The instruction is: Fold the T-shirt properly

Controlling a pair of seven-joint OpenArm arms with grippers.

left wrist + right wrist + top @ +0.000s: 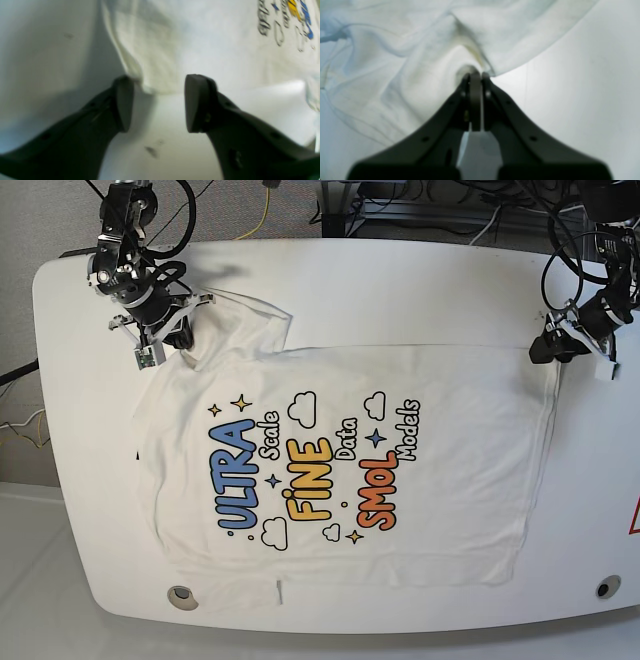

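The white T-shirt [330, 470] lies spread on the table with its blue, yellow and orange print facing up. My right gripper [160, 340] is at the shirt's far left corner by the sleeve. In the right wrist view this gripper [475, 77] is shut on a bunched fold of the shirt's cloth [420, 62]. At the far right corner of the shirt is my left gripper [548, 352]. The left wrist view shows the left gripper [158, 102] open, with the corner of the shirt [200, 37] lying just ahead of and between its fingertips [195, 102].
The white table [400, 290] has rounded corners and bare surface behind the shirt. Two round holes [182, 595] [607, 587] sit near its front edge. Cables [265, 205] hang behind the table's back edge.
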